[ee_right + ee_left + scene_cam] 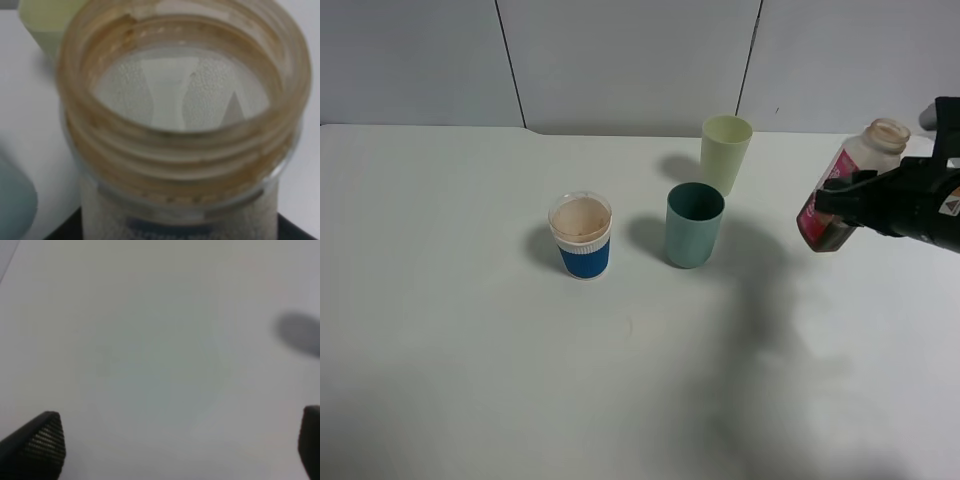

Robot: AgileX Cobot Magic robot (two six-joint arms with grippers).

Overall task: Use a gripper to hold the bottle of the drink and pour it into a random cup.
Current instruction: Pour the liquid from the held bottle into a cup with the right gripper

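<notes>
My right gripper (845,197) is shut on the bottle (868,150) and holds it off the table at the right, well to the right of the teal cup (694,225). The bottle leans a little, its open neck up. The dark brown drink (828,236) sits at its bottom. In the right wrist view the bottle's capless neck (185,145) fills the frame, with the teal cup (12,200) at the edge. The left gripper (175,445) is open over bare table; its fingertips (42,440) hold nothing. It is out of the exterior view.
A pale yellow-green tumbler (725,152) stands just behind the teal cup and also shows in the right wrist view (47,20). A blue-and-white cup with a peach inside (581,236) stands left of the teal cup. The white table (470,350) meets a grey wall behind.
</notes>
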